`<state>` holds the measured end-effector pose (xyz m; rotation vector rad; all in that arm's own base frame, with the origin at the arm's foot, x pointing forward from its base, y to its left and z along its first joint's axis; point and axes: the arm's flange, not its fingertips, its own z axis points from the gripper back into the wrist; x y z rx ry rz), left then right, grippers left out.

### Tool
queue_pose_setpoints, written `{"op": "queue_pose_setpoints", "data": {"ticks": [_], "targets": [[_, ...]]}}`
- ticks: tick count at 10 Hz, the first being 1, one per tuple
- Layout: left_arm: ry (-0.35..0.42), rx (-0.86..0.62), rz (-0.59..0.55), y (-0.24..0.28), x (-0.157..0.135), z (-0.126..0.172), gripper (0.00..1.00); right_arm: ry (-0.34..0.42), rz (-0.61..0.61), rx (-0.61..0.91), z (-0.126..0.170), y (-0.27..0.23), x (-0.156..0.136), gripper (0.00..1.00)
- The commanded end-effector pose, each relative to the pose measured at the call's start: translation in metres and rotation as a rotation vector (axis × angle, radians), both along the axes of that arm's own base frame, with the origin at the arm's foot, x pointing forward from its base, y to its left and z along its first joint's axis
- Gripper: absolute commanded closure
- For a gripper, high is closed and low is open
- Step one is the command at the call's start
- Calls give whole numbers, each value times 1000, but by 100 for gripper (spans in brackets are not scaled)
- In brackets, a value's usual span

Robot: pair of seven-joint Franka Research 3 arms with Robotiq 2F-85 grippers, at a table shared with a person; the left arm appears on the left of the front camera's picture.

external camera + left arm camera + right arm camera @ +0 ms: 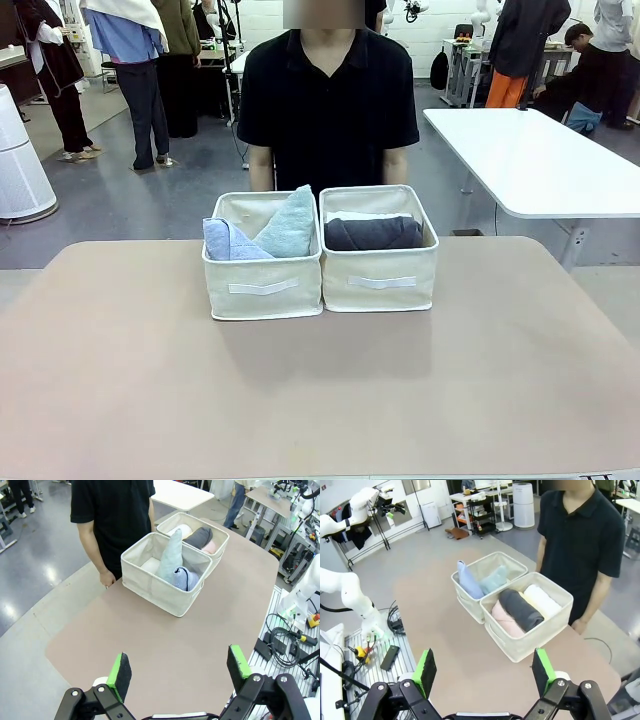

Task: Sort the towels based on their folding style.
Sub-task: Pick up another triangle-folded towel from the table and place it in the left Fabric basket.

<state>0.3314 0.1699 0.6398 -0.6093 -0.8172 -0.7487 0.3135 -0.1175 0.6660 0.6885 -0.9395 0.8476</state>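
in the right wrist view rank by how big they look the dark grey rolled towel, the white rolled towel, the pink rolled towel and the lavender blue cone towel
1. Dark grey rolled terry towel, lying on top, most exposed.
2. White rolled terry towel and lavender-blue cone-folded terry towel: too alike to rank, and the cone stands farther away.
3. Pink rolled terry towel, partly covered, so its true size is unsure.

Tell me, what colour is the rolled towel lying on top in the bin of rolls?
Dark grey, clearest in the right wrist view.

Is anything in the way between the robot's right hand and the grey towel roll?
Nothing visible. The right end effector hangs open above bare table, and the dark grey roll lies uncovered on top in the nearer bin, between the pink roll and white roll.
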Motion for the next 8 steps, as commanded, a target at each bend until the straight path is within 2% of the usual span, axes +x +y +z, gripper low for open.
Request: {"op": "queue_pose_setpoints", "data": {"ticks": [1,8], "targets": [[-25,-3,-22,1,-1,-1,0,-20,18,11,-3,1,1,0],[-25,-3,-22,1,-1,-1,0,-20,18,11,-3,1,1,0]]}}
